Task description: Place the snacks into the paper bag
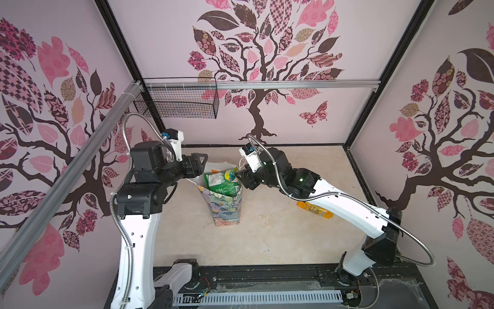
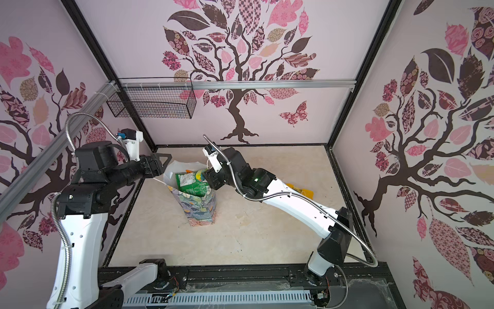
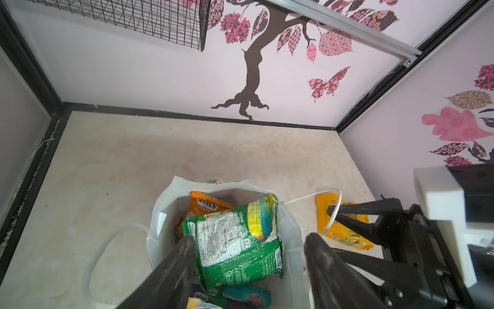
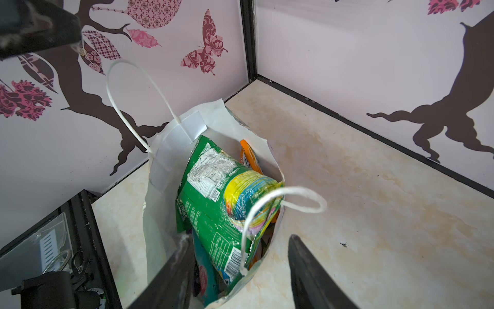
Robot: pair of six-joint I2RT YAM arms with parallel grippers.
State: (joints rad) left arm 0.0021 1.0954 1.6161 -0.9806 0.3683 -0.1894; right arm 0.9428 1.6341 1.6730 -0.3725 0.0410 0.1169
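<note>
mottled beige tabletop [image 1: 280, 227]; crinkly foil snacks [image 1: 222, 184] in floral paper bag [image 1: 227, 211]

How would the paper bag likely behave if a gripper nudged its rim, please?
The paper bag stands tall on a narrow base, so it would probably tip rather than slide. Its rim looks crumpled, so the walls likely buckle easily. The green packet sticking out may shift too.
</note>
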